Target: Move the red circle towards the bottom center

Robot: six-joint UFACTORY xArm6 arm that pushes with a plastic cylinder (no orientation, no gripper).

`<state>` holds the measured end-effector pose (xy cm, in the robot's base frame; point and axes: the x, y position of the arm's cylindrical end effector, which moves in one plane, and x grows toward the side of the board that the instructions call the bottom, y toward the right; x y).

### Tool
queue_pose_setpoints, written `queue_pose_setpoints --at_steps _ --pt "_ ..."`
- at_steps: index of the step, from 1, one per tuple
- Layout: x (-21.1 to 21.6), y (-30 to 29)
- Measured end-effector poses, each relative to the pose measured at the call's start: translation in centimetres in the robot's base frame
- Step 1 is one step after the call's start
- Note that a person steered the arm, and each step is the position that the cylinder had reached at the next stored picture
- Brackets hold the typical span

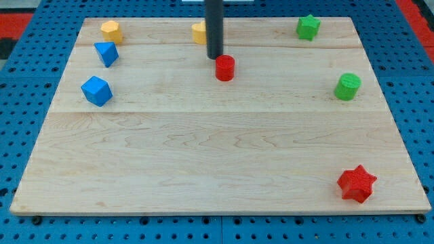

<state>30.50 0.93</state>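
Observation:
The red circle (225,68) is a short red cylinder near the view's top centre of the wooden board (217,156). My tip (215,57) is the lower end of a dark rod coming down from the view's top. It stands just up and to the left of the red circle, very close to it or touching its upper left edge. The rod hides part of a yellow block (199,32) behind it.
A yellow block (111,30), a blue block (106,53) and a blue cube (96,91) sit at the view's left. A green star (308,27) and a green cylinder (348,87) sit at the right. A red star (357,184) lies at the bottom right.

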Motion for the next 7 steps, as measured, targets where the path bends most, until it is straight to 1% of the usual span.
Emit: queue_pose_setpoints --at_steps 1,2,4,5,6,7 --pt "2.4 1.2" --pt "6.1 -2.3" --pt "13.0 -2.8" --pt "11.8 1.0" --pt "12.7 4.4" --pt "16.0 -0.2"
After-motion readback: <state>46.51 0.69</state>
